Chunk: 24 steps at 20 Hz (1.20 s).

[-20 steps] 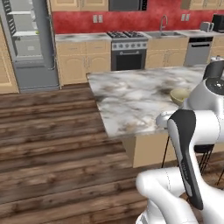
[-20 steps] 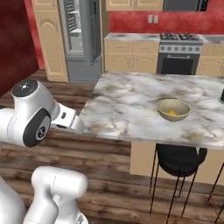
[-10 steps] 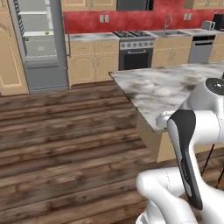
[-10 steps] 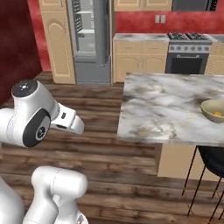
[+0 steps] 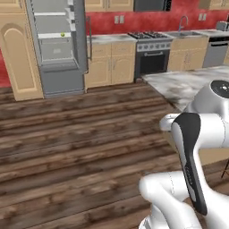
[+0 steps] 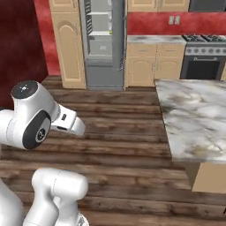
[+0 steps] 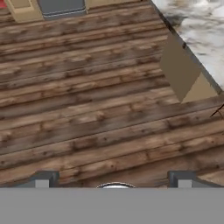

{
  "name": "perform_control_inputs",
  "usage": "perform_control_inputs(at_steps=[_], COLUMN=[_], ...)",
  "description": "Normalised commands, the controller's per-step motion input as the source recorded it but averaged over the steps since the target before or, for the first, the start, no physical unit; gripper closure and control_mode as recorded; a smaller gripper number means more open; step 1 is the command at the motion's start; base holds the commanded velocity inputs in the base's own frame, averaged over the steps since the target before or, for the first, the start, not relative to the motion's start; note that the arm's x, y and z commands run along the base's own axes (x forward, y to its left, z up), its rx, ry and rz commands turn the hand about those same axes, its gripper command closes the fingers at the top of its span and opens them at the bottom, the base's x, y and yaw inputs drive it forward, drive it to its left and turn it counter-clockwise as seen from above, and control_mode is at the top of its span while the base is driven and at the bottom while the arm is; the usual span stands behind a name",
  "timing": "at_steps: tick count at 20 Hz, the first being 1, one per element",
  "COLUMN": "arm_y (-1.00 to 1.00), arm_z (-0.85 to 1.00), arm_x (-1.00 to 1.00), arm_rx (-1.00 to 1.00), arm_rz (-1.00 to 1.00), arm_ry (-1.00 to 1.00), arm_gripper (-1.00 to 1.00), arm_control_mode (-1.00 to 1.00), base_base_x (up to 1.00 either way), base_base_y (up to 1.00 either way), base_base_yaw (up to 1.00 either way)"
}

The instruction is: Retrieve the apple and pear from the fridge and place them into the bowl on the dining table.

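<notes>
The grey fridge (image 5: 60,49) stands with its door open at the far wall, white shelves showing, and it also appears in the right base view as the fridge (image 6: 103,42). A small yellow-green fruit (image 5: 62,34) sits on a middle shelf; whether it is the apple or the pear is too small to tell. The marble dining table (image 5: 190,82) lies to the right, its near corner (image 6: 194,117) beside the arm. The bowl is out of view. My gripper (image 7: 113,180) hangs open over bare wooden floor, with nothing between its fingertips (image 7: 42,179).
Tan arched cabinets (image 5: 20,53) flank the fridge. A black stove (image 5: 152,56) and a counter with a sink (image 5: 185,33) run along the red back wall. Wide wooden floor (image 5: 80,134) lies between the base and the fridge.
The whole picture has shifted: the base has turned left, bringing the fridge closer and more central. The table has slid right and the bowl has left the views. The gripper stays open.
</notes>
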Motion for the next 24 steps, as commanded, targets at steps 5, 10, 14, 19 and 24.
perform_control_inputs(at_steps=[5,10,14,19,24], arm_y=[0.00,0.00,0.00,0.00,0.00], arm_z=[0.00,0.00,0.00,0.00,0.00], arm_x=[0.00,0.00,0.00,0.00,0.00], arm_rx=[0.00,0.00,0.00,0.00,0.00], arm_rz=[0.00,0.00,0.00,0.00,0.00], arm_ry=[0.00,0.00,0.00,0.00,0.00], arm_gripper=[-1.00,-1.00,-1.00,-1.00,-1.00], arm_control_mode=[1.00,1.00,1.00,1.00,1.00], base_base_x=[0.90,1.00,1.00,1.00,1.00], base_base_y=[1.00,0.75,0.16,0.00,0.00], base_base_yaw=[0.00,0.00,-0.02,-0.04,-0.01])
